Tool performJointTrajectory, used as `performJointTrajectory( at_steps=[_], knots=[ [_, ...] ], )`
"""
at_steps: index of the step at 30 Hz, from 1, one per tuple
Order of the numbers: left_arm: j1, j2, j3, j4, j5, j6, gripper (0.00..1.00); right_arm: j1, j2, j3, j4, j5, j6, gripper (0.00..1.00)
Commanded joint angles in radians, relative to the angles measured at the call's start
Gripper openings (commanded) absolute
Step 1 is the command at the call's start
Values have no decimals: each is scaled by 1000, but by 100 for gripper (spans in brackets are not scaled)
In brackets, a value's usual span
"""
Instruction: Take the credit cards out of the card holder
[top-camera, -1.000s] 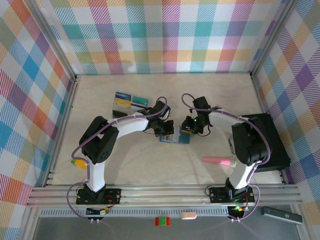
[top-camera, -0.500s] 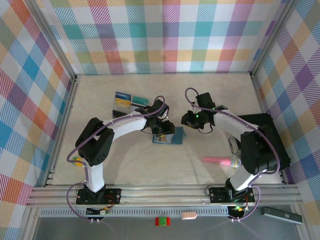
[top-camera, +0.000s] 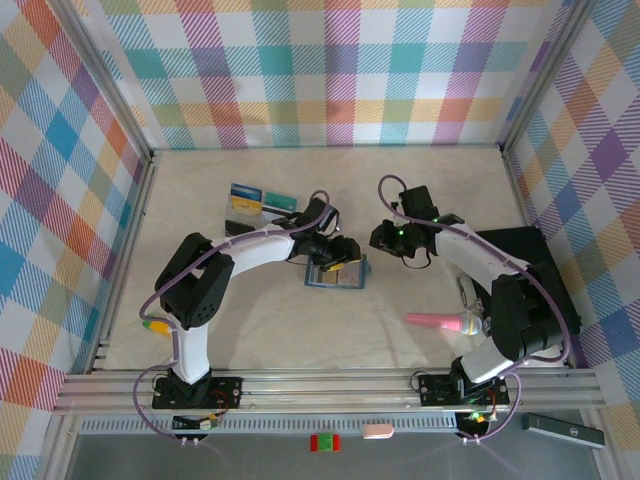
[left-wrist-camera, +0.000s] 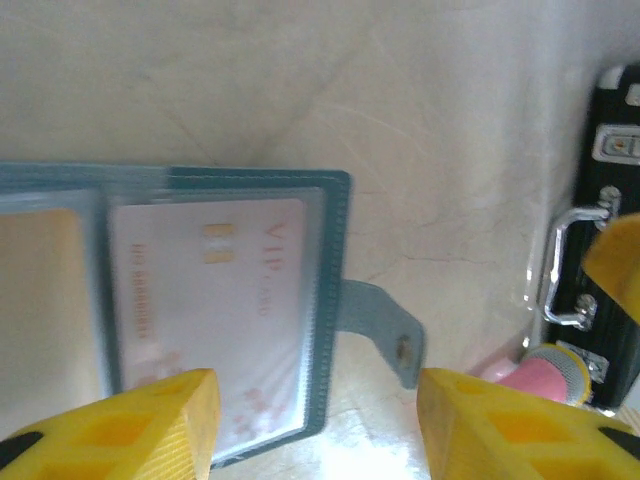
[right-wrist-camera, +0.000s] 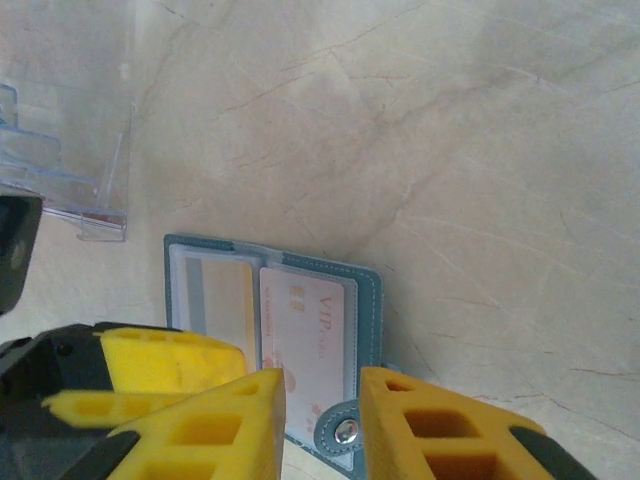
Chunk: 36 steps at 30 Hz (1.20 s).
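The teal card holder (top-camera: 337, 273) lies open and flat on the table, between the two arms. In the left wrist view the card holder (left-wrist-camera: 335, 300) has a white VIP credit card (left-wrist-camera: 210, 300) in its clear sleeve and a side tab (left-wrist-camera: 385, 325) sticking out. My left gripper (top-camera: 335, 256) (left-wrist-camera: 315, 425) is open just over the holder's corner, holding nothing. My right gripper (top-camera: 396, 240) (right-wrist-camera: 322, 425) hangs off to the right and above, its jaws a little apart and empty. Two credit cards (top-camera: 245, 197) (top-camera: 280, 203) lie at the back left.
A big black box (top-camera: 535, 285) sits at the right edge, with a pink object (top-camera: 440, 322) in front of it. A yellow and green block (top-camera: 155, 325) lies by the left wall. A clear plastic stand (right-wrist-camera: 70, 170) is near the holder.
My left gripper has opened and let go of the card holder, which now lies spread flat. My right gripper has pulled away from the holder, up and to the right.
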Motion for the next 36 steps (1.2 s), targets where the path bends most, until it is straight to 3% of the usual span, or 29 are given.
performJointTrajectory(
  at_steps=[1, 8, 13, 29, 36],
  knots=[
    [37, -64, -43, -16, -53, -11, 52, 36, 8, 47, -48, -2, -30, 25],
    [50, -23, -51, -4, -26, -20, 39, 110, 101, 96, -89, 22, -33, 24],
    [50, 9, -50, 23, 1, -38, 32, 119, 175, 115, -99, -26, -40, 24],
    [50, 55, -52, -67, -28, -7, 32, 118, 306, 117, -112, 17, -64, 25],
    [50, 60, -77, -60, -32, 14, 30, 116, 354, 117, -85, -30, -67, 25]
  ],
)
